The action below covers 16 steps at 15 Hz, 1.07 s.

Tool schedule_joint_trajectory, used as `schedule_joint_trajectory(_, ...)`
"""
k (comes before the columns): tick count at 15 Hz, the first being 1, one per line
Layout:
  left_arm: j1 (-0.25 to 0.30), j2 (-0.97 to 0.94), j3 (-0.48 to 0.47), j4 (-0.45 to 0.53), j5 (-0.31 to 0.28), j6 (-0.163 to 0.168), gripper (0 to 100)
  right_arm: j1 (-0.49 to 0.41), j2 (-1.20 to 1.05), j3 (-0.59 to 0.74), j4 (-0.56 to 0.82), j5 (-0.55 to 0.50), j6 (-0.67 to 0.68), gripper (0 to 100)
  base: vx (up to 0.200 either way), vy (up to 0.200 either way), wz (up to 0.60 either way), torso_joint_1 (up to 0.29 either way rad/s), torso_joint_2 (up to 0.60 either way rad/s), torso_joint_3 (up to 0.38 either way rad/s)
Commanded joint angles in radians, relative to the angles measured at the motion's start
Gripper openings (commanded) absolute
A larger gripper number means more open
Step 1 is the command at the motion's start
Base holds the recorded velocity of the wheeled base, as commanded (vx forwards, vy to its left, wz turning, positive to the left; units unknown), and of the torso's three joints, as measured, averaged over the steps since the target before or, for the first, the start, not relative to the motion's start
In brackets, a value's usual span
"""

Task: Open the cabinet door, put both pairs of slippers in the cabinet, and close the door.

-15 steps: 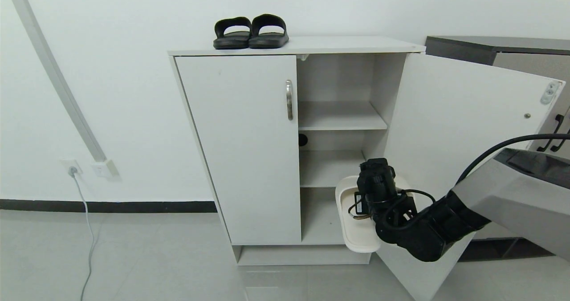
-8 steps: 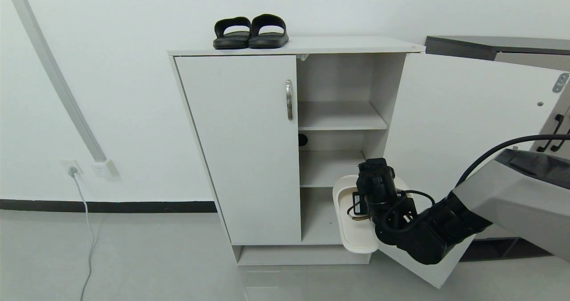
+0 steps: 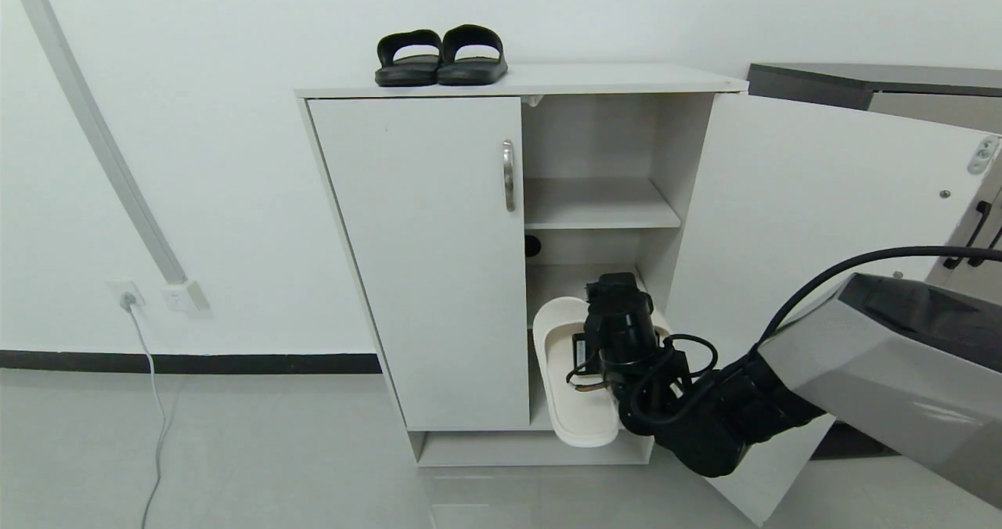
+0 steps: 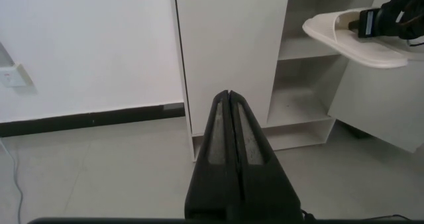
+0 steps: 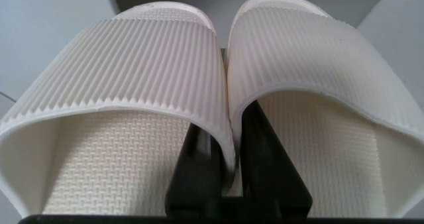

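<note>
While at the open cabinet (image 3: 423, 278), white slippers (image 3: 575, 404) in right claw (image 5: 228, 168).

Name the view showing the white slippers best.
Right wrist view: both white slippers up close, the right gripper pinching their inner edges. The head view shows them partly behind that gripper; the left wrist view, distant, side-on.
</note>
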Motion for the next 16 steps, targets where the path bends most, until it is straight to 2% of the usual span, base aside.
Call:
schedule_joint_trajectory(1, 0.000, 0.002, 0.000, 0.000, 0.000, 0.000, 0, 0.012, 0.035, -0.032, 0.016, 0.000, 0.010, 0, 0.000, 0.000, 0.00, 0.000, 0.00, 0.000)
schedule_joint_trajectory(13, 0.000, 0.002, 0.000, 0.001, 0.000, 0.000, 0, 0.008, 0.052, -0.044, 0.060, -0.009, 0.037, 0, 0.000, 0.000, 0.00, 0.000, 0.00, 0.000)
schedule_joint_trajectory(16, 0.000, 0.002, 0.000, 0.001, 0.000, 0.000, 0, 0.008, 0.058, -0.044, 0.060, -0.009, 0.037, 0, 0.000, -0.200, 0.00, -0.001, 0.00, 0.005)
